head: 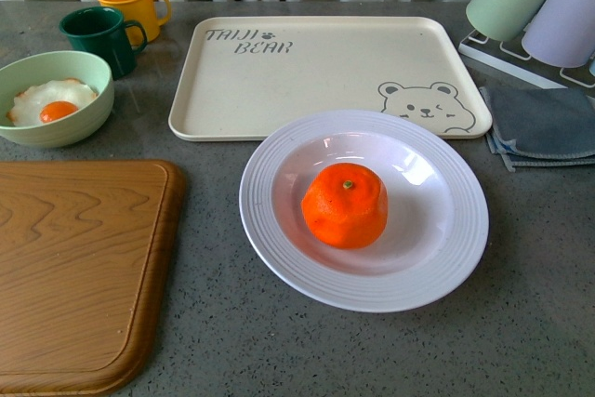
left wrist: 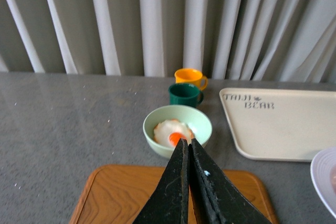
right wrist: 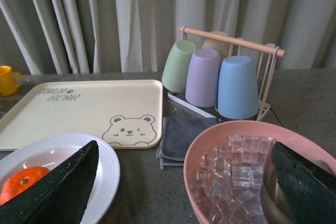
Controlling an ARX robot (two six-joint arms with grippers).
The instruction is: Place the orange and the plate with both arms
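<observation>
The orange [head: 345,205] sits in the well of the white ridged plate [head: 279,157] on the grey table, in front of the cream bear tray [head: 316,72]. Neither arm shows in the front view. My left gripper [left wrist: 189,142] is shut and empty, above the wooden board [left wrist: 115,195], pointing toward the green bowl. My right gripper [right wrist: 184,182] is open and empty, its fingers spread wide above the plate's edge [right wrist: 107,169] and a pink bowl of ice. The orange [right wrist: 21,182] shows partly behind one finger.
A wooden cutting board [head: 74,267] lies front left. A pale green bowl with a fried egg [head: 56,98], a dark green mug [head: 102,39] and a yellow mug [head: 135,2] stand back left. A cup rack [right wrist: 226,77], a grey cloth [head: 544,123] and the pink ice bowl [right wrist: 210,140] are at the right.
</observation>
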